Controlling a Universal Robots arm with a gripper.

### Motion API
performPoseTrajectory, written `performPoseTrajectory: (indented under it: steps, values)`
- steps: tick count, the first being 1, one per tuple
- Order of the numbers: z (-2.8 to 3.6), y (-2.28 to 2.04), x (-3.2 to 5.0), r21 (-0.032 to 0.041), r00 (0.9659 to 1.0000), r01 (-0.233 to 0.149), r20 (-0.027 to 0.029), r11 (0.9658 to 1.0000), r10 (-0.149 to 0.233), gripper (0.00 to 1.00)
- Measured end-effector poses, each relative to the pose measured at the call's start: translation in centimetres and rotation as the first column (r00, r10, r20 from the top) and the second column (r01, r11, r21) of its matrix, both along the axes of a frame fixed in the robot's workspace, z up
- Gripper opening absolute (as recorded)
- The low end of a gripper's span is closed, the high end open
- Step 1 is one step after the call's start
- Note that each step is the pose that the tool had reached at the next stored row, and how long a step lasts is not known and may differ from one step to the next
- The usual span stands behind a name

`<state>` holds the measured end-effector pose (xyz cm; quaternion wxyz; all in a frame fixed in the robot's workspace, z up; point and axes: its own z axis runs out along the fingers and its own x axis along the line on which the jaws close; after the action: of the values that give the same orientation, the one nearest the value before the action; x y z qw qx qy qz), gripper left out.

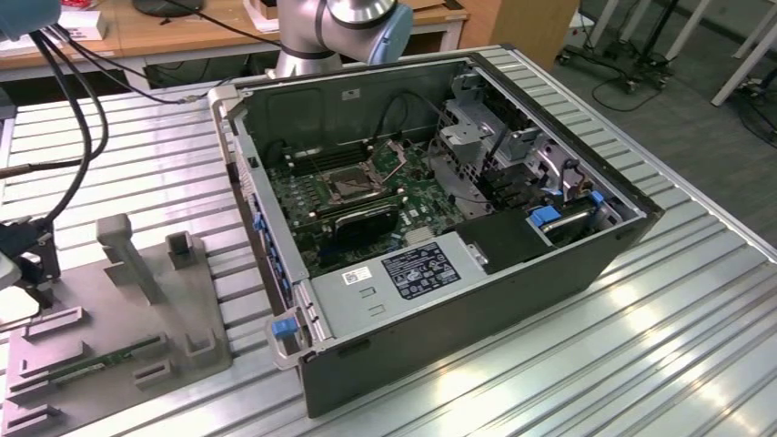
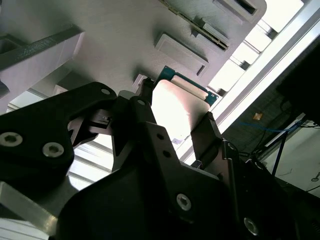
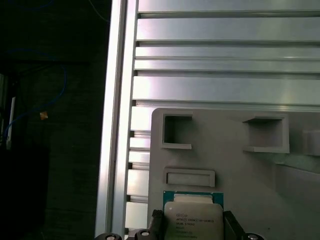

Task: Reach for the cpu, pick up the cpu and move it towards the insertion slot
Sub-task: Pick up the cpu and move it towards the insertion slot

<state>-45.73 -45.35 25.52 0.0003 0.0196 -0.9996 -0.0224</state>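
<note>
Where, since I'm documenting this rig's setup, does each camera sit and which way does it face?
Exterior view: off the arm, looking down into the open black computer case on the ribbed metal table; the silver-blue arm shows beyond the case.
First wrist view: on the wrist, facing the flat grey fixture plate; end effector tips show.
Second wrist view: on the wrist, looking along the black end effector.
Both wrist views share the small square silvery cpu clamped in the end effector, and the plate.

Open case (image 1: 510,300) leaves insertion slot (image 1: 346,187) uncovered (drive cage (image 1: 474,137) nearby).
</note>
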Motion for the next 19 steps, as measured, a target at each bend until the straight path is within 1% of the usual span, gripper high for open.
performPoseTrajectory:
  steps: [19]
  values:
    - [0.33,0.00,0.00,0.0001,1.0000,0.000,0.0001,1.0000,0.000,0.55]
